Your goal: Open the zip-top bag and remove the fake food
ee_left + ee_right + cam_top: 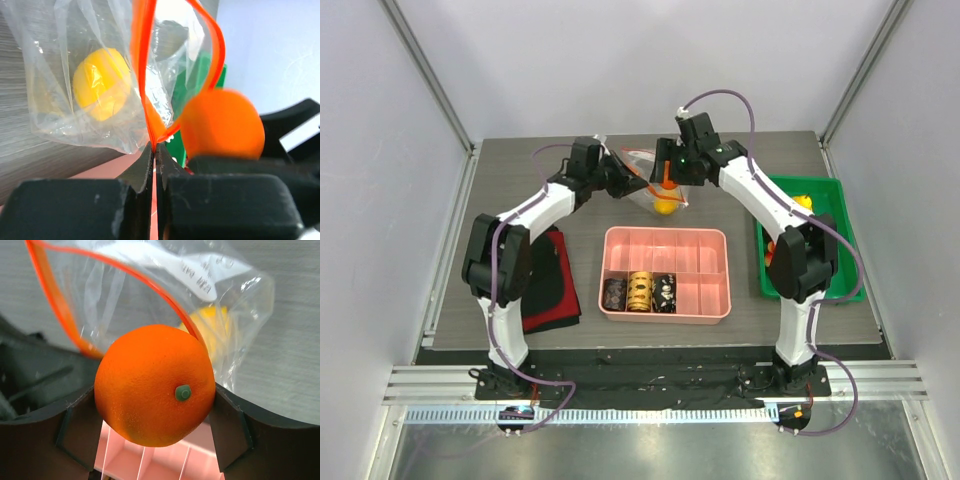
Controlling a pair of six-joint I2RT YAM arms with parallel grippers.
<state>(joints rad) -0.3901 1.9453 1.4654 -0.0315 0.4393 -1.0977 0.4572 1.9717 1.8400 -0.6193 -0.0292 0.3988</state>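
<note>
The clear zip-top bag (pixel 655 192) with a red-orange zip strip (pixel 142 75) hangs open above the table's far middle. My left gripper (pixel 623 183) is shut on the bag's mouth edge (pixel 153 142). A yellow fruit (pixel 100 82) lies inside the bag, also seen in the right wrist view (pixel 216 327). My right gripper (pixel 668 178) is shut on an orange fake fruit (pixel 155 385) with a green stem nub, held at the bag's mouth. The orange also shows in the left wrist view (pixel 222 122).
A pink divided tray (pixel 710 290) sits in the middle with three dark and gold patterned cylinders (pixel 639 293) in its front-left cells. A green bin (pixel 840 200) at right holds yellow and red pieces. A dark red cloth (pixel 552 285) lies at left.
</note>
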